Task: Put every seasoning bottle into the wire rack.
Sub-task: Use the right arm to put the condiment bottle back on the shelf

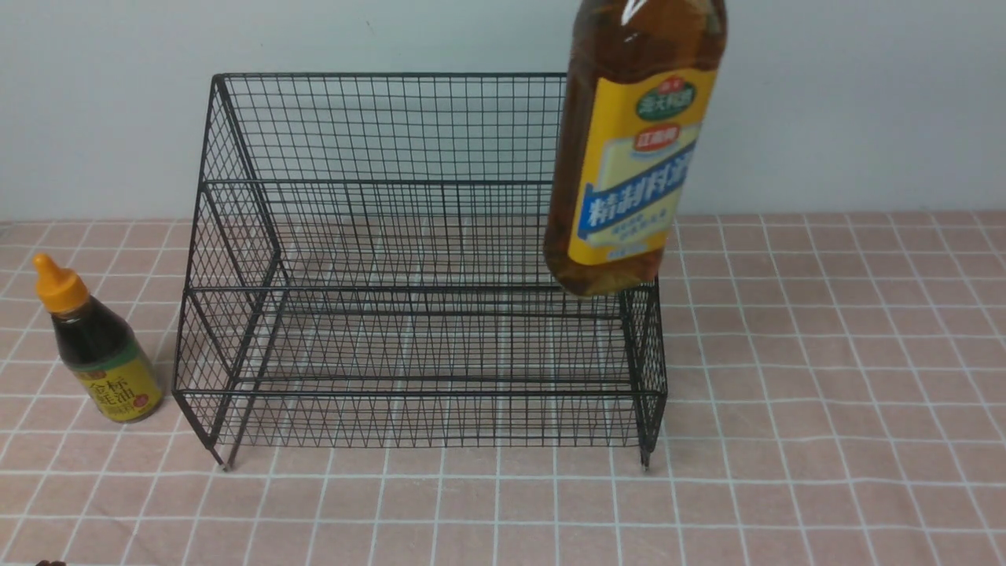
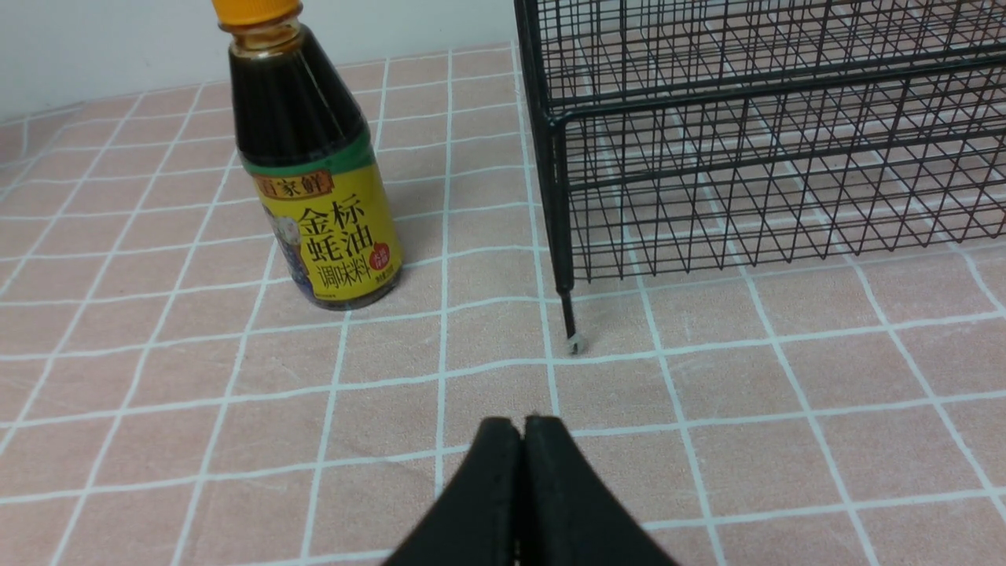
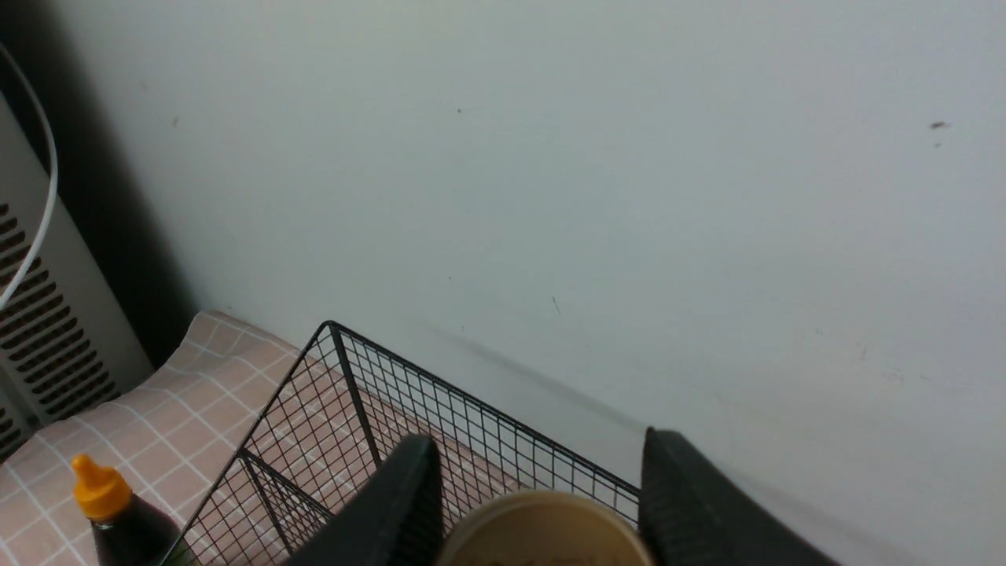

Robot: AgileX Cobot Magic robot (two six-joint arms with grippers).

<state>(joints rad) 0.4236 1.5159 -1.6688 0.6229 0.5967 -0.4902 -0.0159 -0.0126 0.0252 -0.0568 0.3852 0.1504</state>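
The tall seasoning bottle [image 1: 637, 157], amber with a yellow-blue label, hangs slightly tilted in the air over the right end of the black wire rack [image 1: 393, 189]. Its base is well above the rack's lower step. Its tan cap [image 3: 546, 531] sits between the fingers of my right gripper [image 3: 538, 440], which is shut on this bottle. The small dark seasoning bottle [image 1: 98, 350] with an orange nozzle cap stands on the cloth left of the rack [image 2: 747, 118]. My left gripper [image 2: 523, 424] is shut and empty, low over the cloth in front of the small bottle [image 2: 314, 181] and the rack's front left leg.
A pink checked cloth [image 1: 825, 393] covers the table. A pale wall [image 1: 864, 102] rises right behind the rack. In the right wrist view, a white vented unit [image 3: 47, 330] with a cable stands at the table's far left end.
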